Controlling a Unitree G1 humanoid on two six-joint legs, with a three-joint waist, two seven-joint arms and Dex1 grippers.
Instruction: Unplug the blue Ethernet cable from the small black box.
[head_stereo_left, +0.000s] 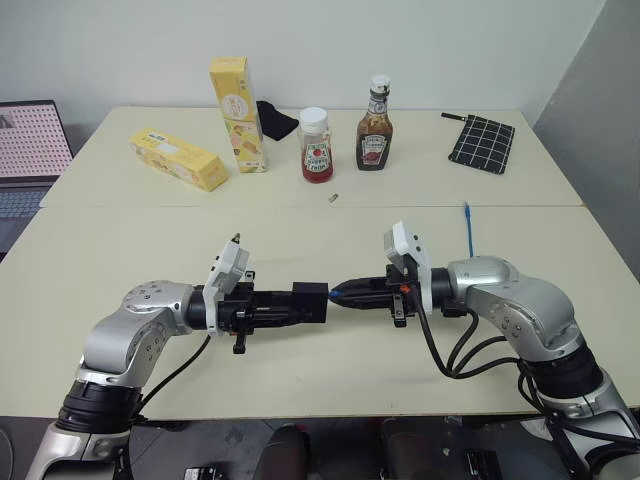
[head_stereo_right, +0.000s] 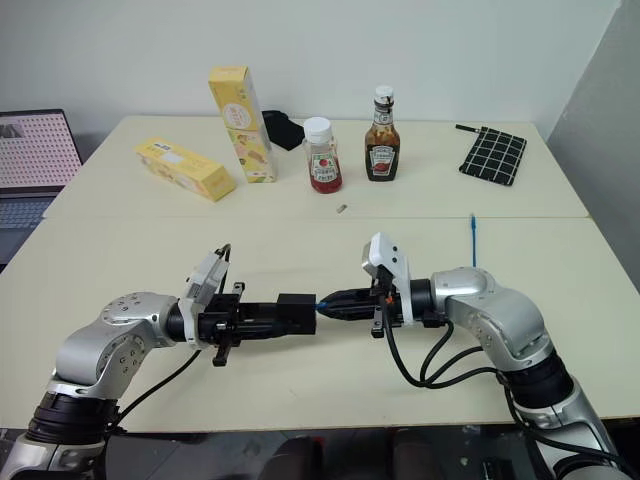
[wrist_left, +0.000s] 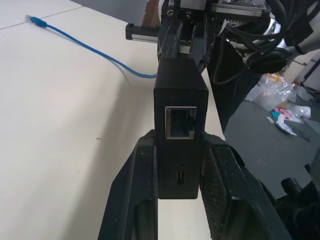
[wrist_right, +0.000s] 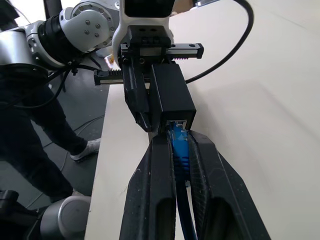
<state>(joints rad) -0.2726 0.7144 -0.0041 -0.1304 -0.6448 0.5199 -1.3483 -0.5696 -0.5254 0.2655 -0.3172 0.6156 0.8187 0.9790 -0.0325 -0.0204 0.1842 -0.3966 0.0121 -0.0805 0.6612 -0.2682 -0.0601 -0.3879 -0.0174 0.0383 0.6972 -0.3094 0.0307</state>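
Two black fingers (wrist_right: 165, 190) of the right pincer (head_stereo_left: 345, 295) rise on either side of the blue plug, closed in on it right where the blue Ethernet cable (wrist_right: 178, 145) enters the small black box (wrist_right: 172, 95). In the right wrist view the plug still sits in the port, so the cable is not yet out. The rest of the cord trails away over the pale surface (head_stereo_left: 300, 240) behind the right arm, its free end lying near the seam across the middle of the table.

Opposite, the left pincer (head_stereo_left: 300, 305) is clenched on the box, one finger flat on each side face, holding it in the air above the surface between the two arms. The left wrist view shows a second, empty port on the box's near face.

The step in hand looks like the pull itself. To do it well, the right pincer should draw straight back along the line of the port, away from the left, without twisting or lifting, since a sideways tug could jam the plug. Plugs of this kind usually have a latch tab; whether the fingers are pressing it cannot be told from here, so a firm squeeze close to the port is sensible. The left grip needs to stay steady, as the smooth box could slide out between its fingers. The bottles and cartons at the far side stand well apart.
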